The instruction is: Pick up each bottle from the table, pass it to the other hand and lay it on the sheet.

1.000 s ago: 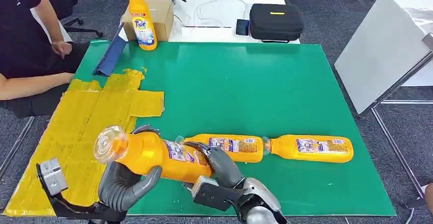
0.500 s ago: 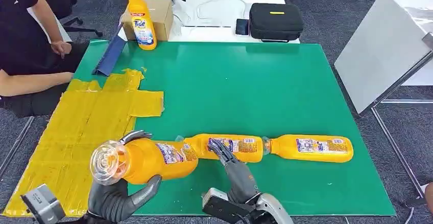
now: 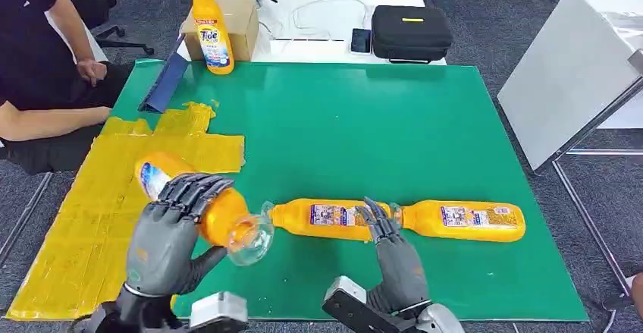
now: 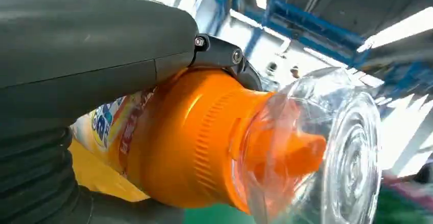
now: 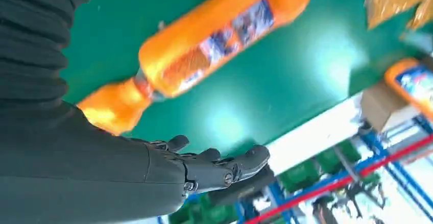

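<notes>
My left hand (image 3: 170, 230) grips an orange bottle (image 3: 197, 200) with a clear cap, holding it over the edge of the yellow sheet (image 3: 106, 189), cap toward the green mat. The left wrist view shows that bottle (image 4: 194, 137) close up in my left hand (image 4: 92, 45). My right hand (image 3: 390, 261) is open, fingers spread and empty, near the front of the mat. Just beyond it two more orange bottles lie end to end: one (image 3: 330, 218) in the middle, one (image 3: 464, 220) to its right. The right wrist view shows my right hand (image 5: 204, 170) above the lying bottle (image 5: 214, 40).
A green mat (image 3: 356, 128) covers the table. An upright Tide bottle (image 3: 208, 29), a cardboard box (image 3: 241, 23) and a black case (image 3: 410, 32) stand at the back. A person (image 3: 38, 67) sits at the left. A blue strip (image 3: 163, 83) lies by the sheet. A white panel (image 3: 569, 67) leans at right.
My right hand let go of the bottle and drew back to the right, open. My left hand turned the bottle around, its cap now facing right, and carried it toward the yellow sheet.
</notes>
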`<control>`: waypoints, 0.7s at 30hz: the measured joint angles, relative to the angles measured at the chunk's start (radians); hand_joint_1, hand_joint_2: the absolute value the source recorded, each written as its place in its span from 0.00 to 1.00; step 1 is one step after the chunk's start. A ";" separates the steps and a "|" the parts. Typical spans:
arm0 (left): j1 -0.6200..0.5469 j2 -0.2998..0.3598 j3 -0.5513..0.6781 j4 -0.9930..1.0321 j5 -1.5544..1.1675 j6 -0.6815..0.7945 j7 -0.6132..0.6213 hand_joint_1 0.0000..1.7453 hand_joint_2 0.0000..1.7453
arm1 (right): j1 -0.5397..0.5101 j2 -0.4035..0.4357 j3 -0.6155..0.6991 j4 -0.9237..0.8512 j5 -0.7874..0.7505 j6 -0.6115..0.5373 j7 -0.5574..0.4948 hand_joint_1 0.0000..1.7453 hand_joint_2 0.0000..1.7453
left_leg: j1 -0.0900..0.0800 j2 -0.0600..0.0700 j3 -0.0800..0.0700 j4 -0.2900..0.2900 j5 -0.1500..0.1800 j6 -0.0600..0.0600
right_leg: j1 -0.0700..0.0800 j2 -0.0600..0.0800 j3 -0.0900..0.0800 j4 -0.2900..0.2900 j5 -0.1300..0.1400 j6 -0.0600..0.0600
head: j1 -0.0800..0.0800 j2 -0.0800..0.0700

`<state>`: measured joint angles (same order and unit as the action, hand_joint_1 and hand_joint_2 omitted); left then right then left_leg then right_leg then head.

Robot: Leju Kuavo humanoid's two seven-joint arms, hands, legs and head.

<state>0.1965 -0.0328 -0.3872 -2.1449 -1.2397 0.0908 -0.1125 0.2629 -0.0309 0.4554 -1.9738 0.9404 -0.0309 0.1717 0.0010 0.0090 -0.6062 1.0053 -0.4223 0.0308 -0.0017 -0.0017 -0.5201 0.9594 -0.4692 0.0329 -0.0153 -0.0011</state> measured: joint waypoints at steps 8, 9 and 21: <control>-0.044 0.005 0.002 0.152 -0.102 0.001 0.028 1.00 1.00 | 0.011 0.013 -0.041 -0.014 0.020 0.006 -0.011 0.00 1.00 | 0.000 0.000 -0.001 0.000 0.000 0.000 | 0.000 0.000 0.000 0.000 0.000 0.000 | 0.000 0.000; -0.045 0.006 0.002 0.157 -0.102 0.001 0.029 1.00 1.00 | 0.011 0.014 -0.043 -0.014 0.020 0.006 -0.012 0.00 1.00 | 0.000 0.000 -0.001 0.000 0.000 0.000 | 0.000 0.000 0.000 0.000 0.000 0.000 | 0.000 0.000; -0.099 0.035 0.002 0.359 -0.304 -0.274 0.153 1.00 1.00 | -0.002 0.020 -0.063 -0.011 0.026 0.056 -0.030 0.00 1.00 | 0.000 0.000 -0.001 0.000 0.001 0.000 | 0.000 0.000 0.000 0.000 0.000 0.000 | -0.001 0.000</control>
<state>0.0971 0.0022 -0.3853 -1.7857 -1.5438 -0.1830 0.0404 0.2608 -0.0107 0.3922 -1.9852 0.9659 0.0248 0.1415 0.0008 0.0094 -0.6069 1.0054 -0.4217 0.0312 -0.0017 -0.0016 -0.5204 0.9596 -0.4690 0.0332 -0.0160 -0.0011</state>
